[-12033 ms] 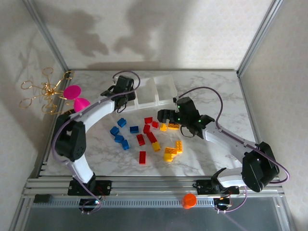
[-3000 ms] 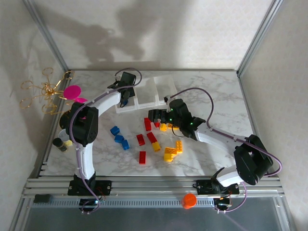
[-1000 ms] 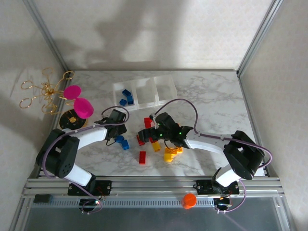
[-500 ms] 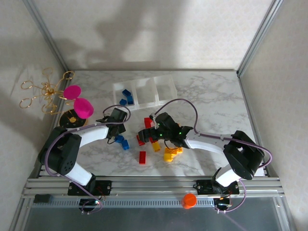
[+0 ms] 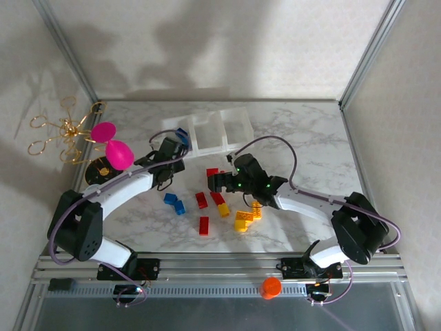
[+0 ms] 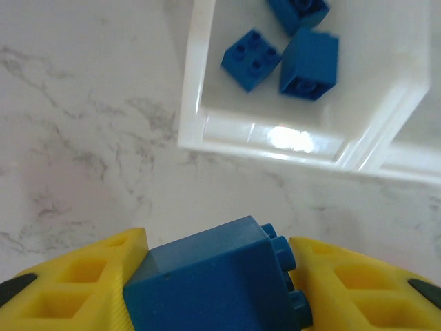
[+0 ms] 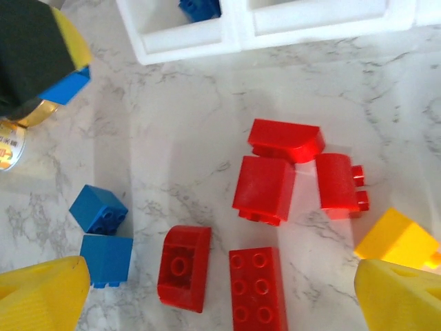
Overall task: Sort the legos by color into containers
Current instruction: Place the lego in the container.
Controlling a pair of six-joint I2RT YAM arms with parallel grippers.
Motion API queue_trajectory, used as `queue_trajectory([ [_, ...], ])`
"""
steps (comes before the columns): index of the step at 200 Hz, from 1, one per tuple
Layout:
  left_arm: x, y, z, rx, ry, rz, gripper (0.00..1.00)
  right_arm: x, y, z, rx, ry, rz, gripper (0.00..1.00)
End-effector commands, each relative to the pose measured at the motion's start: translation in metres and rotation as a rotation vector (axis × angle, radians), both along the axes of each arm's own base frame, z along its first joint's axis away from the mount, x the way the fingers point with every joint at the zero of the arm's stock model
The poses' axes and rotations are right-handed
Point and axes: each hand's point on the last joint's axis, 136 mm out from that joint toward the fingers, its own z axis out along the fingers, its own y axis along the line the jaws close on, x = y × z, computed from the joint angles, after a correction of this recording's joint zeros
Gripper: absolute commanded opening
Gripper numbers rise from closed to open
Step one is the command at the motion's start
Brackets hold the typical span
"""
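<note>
Looking down from the top external view, you find the left gripper (image 5: 172, 147) clenched on a blue brick (image 5: 182, 135) at the left end of the white tray (image 5: 234, 127). The right gripper (image 5: 215, 183) hangs with its jaws spread wide, holding nothing, above the loose legos on the marble table (image 5: 310, 138).

From the left wrist view you get the grip itself. The blue brick (image 6: 213, 283) sits squarely between the two yellow fingers (image 6: 76, 283), its studs turned toward the right-hand finger. The tray (image 6: 193, 103) lies just ahead of the brick, apart from it. That view also gives you the left compartment's contents, three stored blue bricks (image 6: 251, 58), one cut by the frame edge.

From the right wrist view you get the sorting field. Five red bricks (image 7: 264, 189) lie between the parted yellow fingers (image 7: 41, 293), two loose blue bricks (image 7: 98, 209) lie side by side near the left finger, and a yellow brick (image 7: 400, 241) lies just beside the right one. The tray's front wall (image 7: 234, 34) runs along the top, well apart from the red bricks.
</note>
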Motion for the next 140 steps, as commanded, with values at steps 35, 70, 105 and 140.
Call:
queue_trajectory([
  [35, 0.050, -0.008, 0.029, 0.082, -0.046, 0.003, 0.35, 0.030, -0.014, 0.021, 0.039, -0.066, -0.085, 0.99],
  [70, 0.083, -0.004, 0.024, 0.131, -0.041, 0.026, 0.35, 0.044, -0.018, 0.024, 0.044, -0.080, -0.112, 0.99],
  [105, 0.114, 0.004, 0.013, 0.174, -0.033, 0.053, 0.35, 0.049, -0.021, 0.026, 0.044, -0.089, -0.119, 0.99],
  [140, 0.140, 0.001, -0.001, 0.227, -0.007, 0.042, 0.39, 0.053, -0.023, 0.030, 0.042, -0.101, -0.125, 0.99],
])
